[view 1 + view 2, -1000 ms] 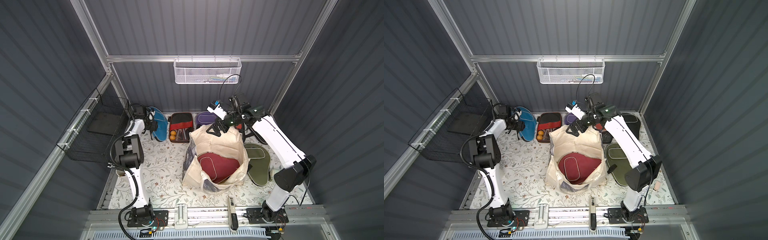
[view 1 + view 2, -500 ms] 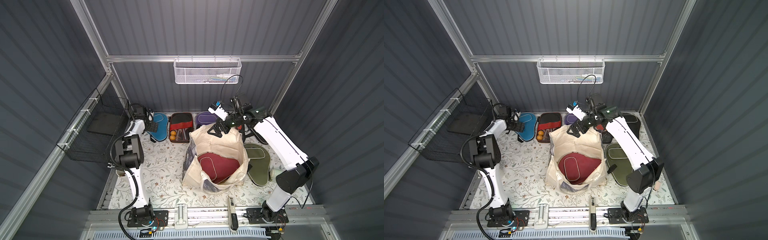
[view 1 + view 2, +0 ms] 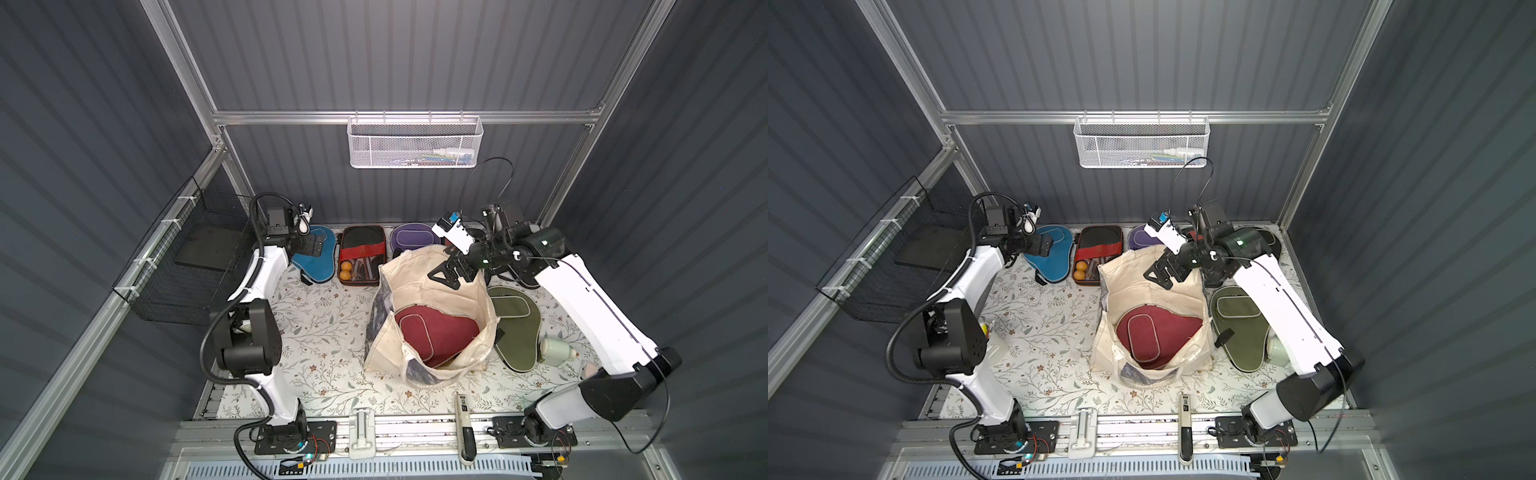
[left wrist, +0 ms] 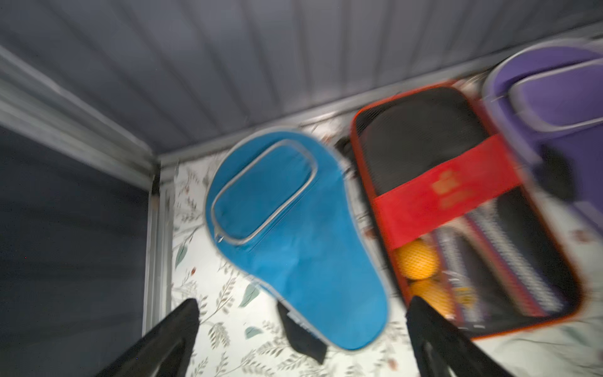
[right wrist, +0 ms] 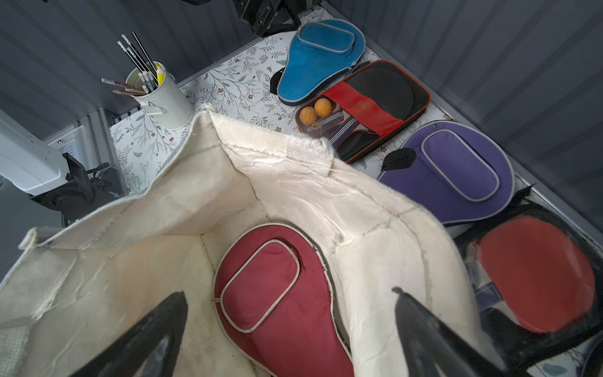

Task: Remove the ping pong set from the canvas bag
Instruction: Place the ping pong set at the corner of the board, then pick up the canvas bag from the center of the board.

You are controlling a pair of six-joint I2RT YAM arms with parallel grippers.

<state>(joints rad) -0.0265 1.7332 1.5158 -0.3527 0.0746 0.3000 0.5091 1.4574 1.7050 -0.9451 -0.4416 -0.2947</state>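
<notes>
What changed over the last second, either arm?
The left gripper opened and let go of the blue paddle-shaped zip case, which dropped from tilted to flat on the floral table. The right gripper stayed open over the cream canvas bag; the maroon paddle case stayed inside.

Left arm (image 3: 266,270): my white shell links, with black round joints.
Right arm (image 3: 590,307): the same white and black, with a small green light.
Hose (image 3: 203,353): black and ribbed.
Cable (image 3: 494,158): thin and black.
Right gripper (image 5: 289,292): black, tapered fingers (image 5: 434,342).
</notes>
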